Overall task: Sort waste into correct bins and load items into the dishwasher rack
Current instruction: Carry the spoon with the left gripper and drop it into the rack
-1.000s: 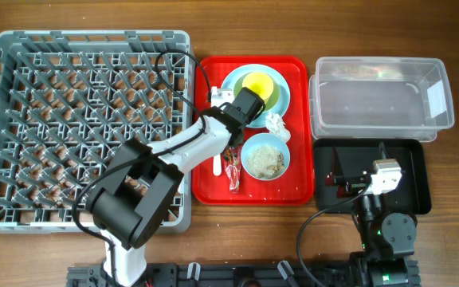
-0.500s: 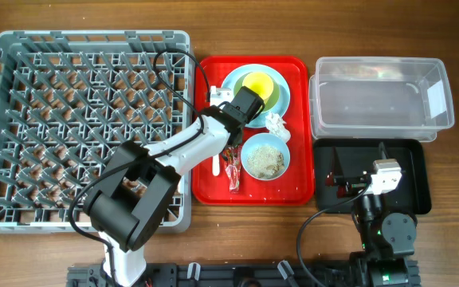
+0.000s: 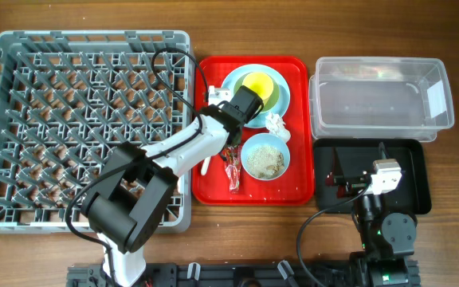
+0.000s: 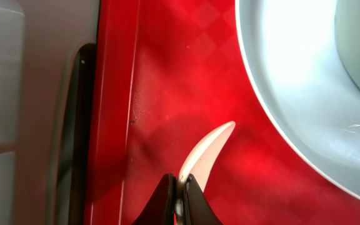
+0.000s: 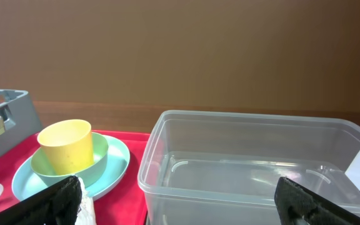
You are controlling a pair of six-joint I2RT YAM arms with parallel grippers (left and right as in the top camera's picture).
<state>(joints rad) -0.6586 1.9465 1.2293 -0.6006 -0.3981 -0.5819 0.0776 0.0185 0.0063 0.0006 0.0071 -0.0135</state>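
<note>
My left jaws are pinched shut partway along a white utensil (image 4: 208,150). The wrist view shows too little of it to tell spoon from fork. One tip arcs over the red tray (image 4: 167,75), just short of the light blue plate (image 4: 292,94). That pinch partway along is my worry: the piece could swivel or squirt out on the lift, clip the tray rim on the way across, or drop between the pegs of the dishwasher rack (image 3: 54,127) if released flat. The red wrapper (image 3: 232,167) lies just beside the arm and could get dragged along. The tissue (image 3: 276,123), the yellow cup (image 3: 259,86) and the bowl of rice scraps (image 3: 265,157) sit on the tray. My right jaws hang wide and empty over the black tray (image 3: 409,171), facing the clear tub (image 5: 249,156).
</note>
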